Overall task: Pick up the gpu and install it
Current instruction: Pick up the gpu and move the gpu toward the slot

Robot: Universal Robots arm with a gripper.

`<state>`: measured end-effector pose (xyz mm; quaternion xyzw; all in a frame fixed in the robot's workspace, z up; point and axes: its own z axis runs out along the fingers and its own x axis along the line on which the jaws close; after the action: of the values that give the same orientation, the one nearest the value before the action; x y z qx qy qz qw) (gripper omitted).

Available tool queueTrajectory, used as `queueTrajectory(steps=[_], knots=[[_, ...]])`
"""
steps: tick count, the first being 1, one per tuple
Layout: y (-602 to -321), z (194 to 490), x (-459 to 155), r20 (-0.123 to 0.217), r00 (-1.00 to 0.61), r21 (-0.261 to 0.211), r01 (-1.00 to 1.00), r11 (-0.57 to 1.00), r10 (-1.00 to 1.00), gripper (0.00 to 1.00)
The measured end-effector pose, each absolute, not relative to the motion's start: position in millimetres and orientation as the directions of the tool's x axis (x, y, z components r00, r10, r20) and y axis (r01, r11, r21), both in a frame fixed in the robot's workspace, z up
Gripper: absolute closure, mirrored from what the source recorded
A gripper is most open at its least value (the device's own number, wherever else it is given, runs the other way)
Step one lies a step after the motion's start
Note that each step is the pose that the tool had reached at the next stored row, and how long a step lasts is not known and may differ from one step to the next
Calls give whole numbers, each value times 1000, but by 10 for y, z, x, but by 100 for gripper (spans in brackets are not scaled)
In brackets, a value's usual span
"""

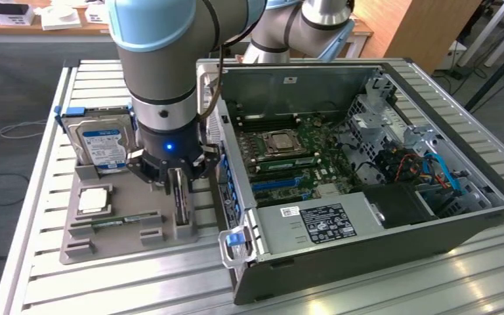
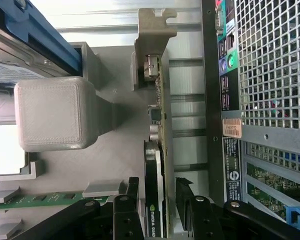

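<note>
The gpu stands on its long edge in a slot of the grey fixture tray, close beside the open computer case. In the wrist view the gpu is seen edge-on, with its silver bracket at the far end. My gripper has come down over the card. The gripper is open, with one black finger on each side of the card and a small gap showing on both sides.
On the same tray a silver hard drive with a blue-white label stands upright, a CPU lies flat, and a RAM stick lies in front. The case's motherboard is exposed. The case's rear panel runs right beside the card.
</note>
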<state>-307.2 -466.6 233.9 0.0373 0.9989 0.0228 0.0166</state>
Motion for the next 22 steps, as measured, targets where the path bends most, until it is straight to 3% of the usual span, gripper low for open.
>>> queueTrajectory(steps=[22], knots=[[-4649, 2272, -3072, -32, -997, 47, 74, 996, 75, 57]])
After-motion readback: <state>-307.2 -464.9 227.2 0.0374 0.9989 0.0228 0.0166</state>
